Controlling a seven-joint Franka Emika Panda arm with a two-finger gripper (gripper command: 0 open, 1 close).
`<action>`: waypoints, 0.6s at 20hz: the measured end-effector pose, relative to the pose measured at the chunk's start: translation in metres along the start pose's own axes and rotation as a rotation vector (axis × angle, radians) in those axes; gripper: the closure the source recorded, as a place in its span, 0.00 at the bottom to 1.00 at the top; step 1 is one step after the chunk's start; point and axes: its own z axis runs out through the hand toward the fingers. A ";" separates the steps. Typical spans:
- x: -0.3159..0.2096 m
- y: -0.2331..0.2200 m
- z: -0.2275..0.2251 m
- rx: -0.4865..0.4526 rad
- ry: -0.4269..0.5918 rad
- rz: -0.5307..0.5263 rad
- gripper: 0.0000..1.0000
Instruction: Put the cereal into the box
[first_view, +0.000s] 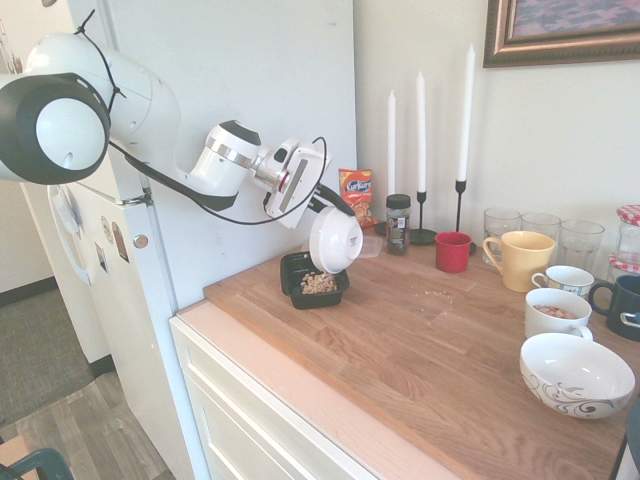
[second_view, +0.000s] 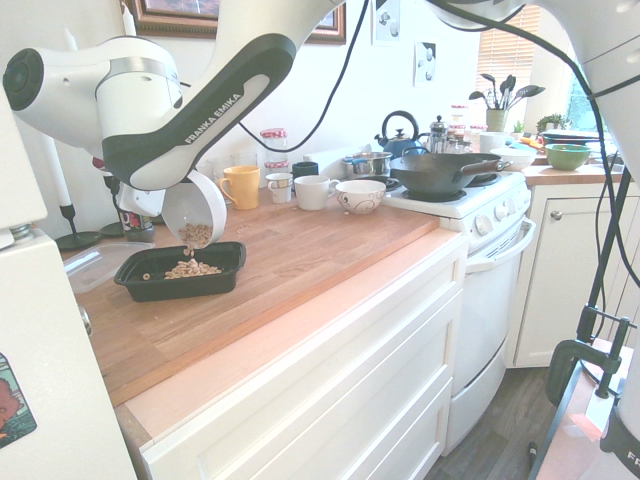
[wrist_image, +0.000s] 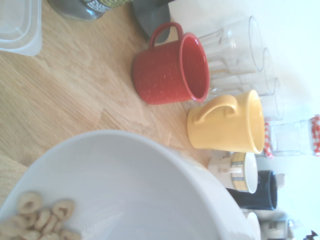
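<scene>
My gripper (first_view: 324, 211) is shut on the rim of a white bowl (first_view: 336, 240), which it holds tipped steeply over the box (first_view: 296, 268), a shallow black tray near the counter's back left corner. Tan cereal (first_view: 318, 284) lies heaped inside the box. In the second exterior view more cereal (second_view: 196, 235) sits at the lower lip of the bowl (second_view: 200, 205), just above the pile of cereal (second_view: 190, 269) in the box (second_view: 228, 266). The wrist view shows the bowl's inside (wrist_image: 130, 190) with a few cereal rings (wrist_image: 42, 220) at its low edge.
Behind the box stand an orange snack bag (first_view: 356, 195), a spice jar (first_view: 398, 223), candlesticks, a red mug (first_view: 452, 251) and a yellow mug (first_view: 520, 258). White cups and a patterned bowl (first_view: 575, 372) stand at the right. A clear lid (second_view: 100, 262) lies beside the box.
</scene>
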 end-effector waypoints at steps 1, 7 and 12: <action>-0.001 -0.001 -0.002 -0.001 0.004 -0.003 1.00; -0.005 -0.011 -0.012 -0.027 0.061 -0.023 1.00; -0.013 -0.016 -0.012 -0.053 0.093 -0.050 1.00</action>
